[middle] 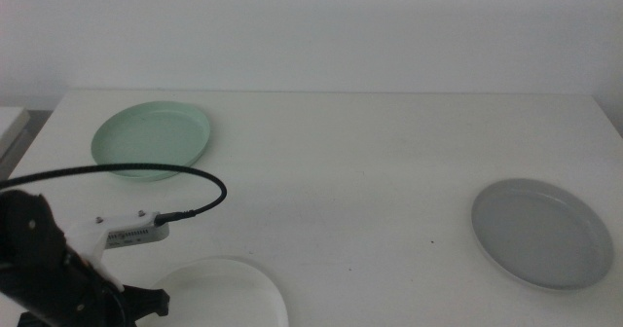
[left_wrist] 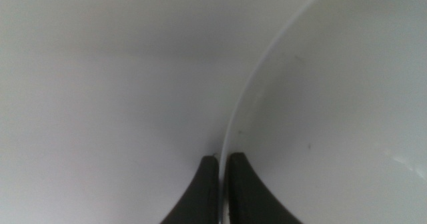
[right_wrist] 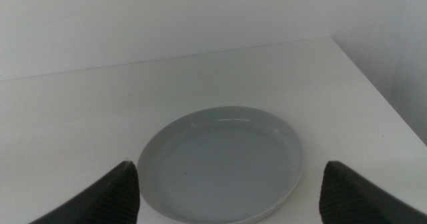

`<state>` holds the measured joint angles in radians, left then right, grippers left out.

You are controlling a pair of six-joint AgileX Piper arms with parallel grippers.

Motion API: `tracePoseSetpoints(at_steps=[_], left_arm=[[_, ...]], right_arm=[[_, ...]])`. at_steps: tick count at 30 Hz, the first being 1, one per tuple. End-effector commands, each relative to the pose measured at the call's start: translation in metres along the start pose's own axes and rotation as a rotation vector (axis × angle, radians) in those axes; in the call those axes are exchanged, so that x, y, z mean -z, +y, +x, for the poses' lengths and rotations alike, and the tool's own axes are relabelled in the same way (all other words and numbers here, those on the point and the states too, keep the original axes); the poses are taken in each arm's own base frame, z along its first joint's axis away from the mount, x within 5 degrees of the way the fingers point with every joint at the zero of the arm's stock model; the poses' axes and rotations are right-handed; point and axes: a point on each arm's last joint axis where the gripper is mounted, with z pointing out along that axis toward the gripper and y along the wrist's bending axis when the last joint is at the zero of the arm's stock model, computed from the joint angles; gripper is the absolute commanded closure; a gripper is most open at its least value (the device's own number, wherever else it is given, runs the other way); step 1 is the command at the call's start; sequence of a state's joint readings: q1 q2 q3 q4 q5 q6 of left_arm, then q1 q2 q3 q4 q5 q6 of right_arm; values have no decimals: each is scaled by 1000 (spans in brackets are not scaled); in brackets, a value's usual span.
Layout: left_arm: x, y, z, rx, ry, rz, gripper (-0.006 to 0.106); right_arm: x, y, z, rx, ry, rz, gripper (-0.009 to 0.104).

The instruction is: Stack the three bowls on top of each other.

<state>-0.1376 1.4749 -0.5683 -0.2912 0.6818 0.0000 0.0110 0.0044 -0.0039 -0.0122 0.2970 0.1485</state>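
Left wrist view alone shows the left gripper (left_wrist: 222, 159) pinching the white bowl's (left_wrist: 333, 117) rim. Right wrist view shows the right gripper (right_wrist: 227, 184) spread wide, the grey bowl (right_wrist: 223, 164) between its jaws. Middle view counts three bowls; the mint green bowl (middle: 153, 138) lies beyond the left arm.

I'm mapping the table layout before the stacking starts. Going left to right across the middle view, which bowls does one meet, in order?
mint green bowl → white bowl, its rim pinched in the left gripper → grey bowl
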Motion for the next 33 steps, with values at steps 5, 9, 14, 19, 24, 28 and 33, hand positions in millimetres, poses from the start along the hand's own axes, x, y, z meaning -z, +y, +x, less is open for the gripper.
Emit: tracePoseSetpoints(at_steps=[5, 9, 14, 19, 24, 28, 33], left_arm=[[38, -20, -19, -36, 32, 53, 102], [82, -36, -43, -58, -40, 92, 102], [112, -57, -78, -70, -78, 140, 102], [107, -86, -117, -125, -92, 132, 102], [80, -118, -149, -183, -70, 117, 102], [58, -138, -165, -220, -60, 118, 102], [26, -150, -176, -241, -63, 116, 102]], right_arm=[[0, -1, 0, 11, -9, 6, 2], [0, -1, 0, 11, -9, 6, 2], [0, -1, 0, 11, -9, 6, 2], [0, -1, 0, 11, -9, 6, 2], [0, -1, 0, 11, -9, 6, 2], [0, -1, 0, 11, -9, 6, 2], [0, -1, 0, 11, -9, 6, 2]])
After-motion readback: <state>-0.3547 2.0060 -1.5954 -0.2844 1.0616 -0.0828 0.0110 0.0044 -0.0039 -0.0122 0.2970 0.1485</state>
